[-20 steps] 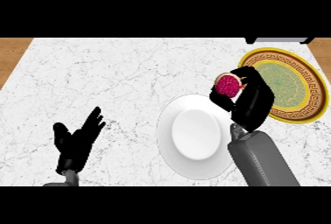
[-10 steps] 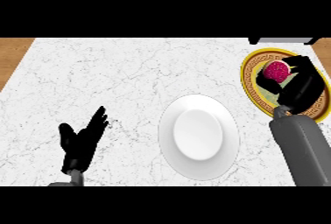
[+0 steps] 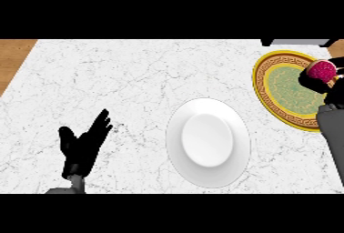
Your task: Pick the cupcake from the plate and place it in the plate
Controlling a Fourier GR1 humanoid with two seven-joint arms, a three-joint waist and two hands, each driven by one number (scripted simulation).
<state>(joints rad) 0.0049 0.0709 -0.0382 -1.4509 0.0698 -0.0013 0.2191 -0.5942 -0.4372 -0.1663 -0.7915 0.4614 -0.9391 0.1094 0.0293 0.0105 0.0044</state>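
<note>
A cupcake with pink frosting is at the right edge of the head view, over the far side of the yellow-and-green patterned plate. My right hand is curled round it, mostly cut off by the picture's right edge. The plain white plate lies in the middle of the counter with nothing on it. My left hand rests open at the lower left, fingers up, well away from both plates.
The marble counter spreads across the view, with a wooden strip at its far left. A dark object sits at the back right edge behind the patterned plate.
My right hand has carried the cupcake rightward, from beside the white plate to over the patterned plate's right side. The left hand has stayed nearly still.
</note>
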